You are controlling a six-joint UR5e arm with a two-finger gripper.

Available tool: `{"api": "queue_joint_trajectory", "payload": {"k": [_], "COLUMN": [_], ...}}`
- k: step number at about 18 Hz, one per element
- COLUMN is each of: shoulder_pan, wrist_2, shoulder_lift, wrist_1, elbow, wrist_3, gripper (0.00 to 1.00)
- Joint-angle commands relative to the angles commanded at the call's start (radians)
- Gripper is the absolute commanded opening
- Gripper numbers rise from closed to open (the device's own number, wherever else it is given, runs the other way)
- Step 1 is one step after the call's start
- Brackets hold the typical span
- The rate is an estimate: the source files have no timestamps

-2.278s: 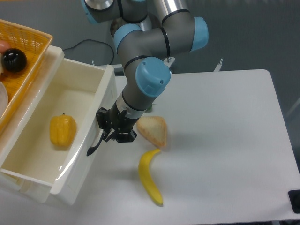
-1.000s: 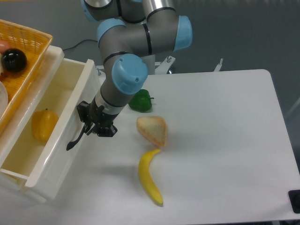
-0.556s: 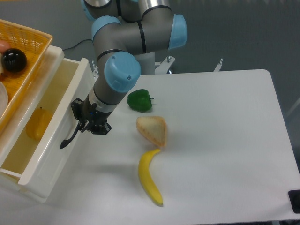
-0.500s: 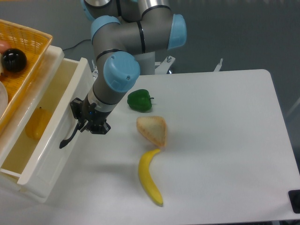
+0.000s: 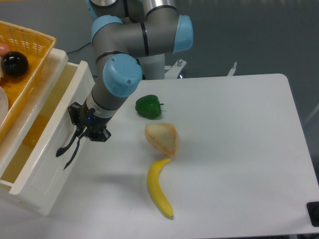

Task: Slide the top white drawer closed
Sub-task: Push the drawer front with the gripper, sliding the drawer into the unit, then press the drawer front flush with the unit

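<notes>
Where the fixed camera looks down on the white bench (image 5: 239,149), the top white drawer (image 5: 42,149) stands at left, partly open, its front panel plain white. End effector (image 5: 85,133): against that front; its fingers are slightly apart. On bench: green pepper (image 5: 148,106), bread slice (image 5: 162,138), banana (image 5: 159,189). Upper left: orange basket (image 5: 25,59).

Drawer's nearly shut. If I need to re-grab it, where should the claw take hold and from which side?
Take the drawer by the top edge of its flat front panel. Come from the table side, square to the front, where the claw already is, jaws across that edge.
</notes>
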Motion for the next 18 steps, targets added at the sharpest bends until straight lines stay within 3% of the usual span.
{"api": "queue_joint_trajectory", "payload": {"k": [18], "shoulder_pan": [-0.043], "wrist_2": [-0.011], "shoulder_lift": [-0.003], "wrist_1": [0.003], "elbow": [0.0], "wrist_3": [-0.002], "gripper": [0.17]}}
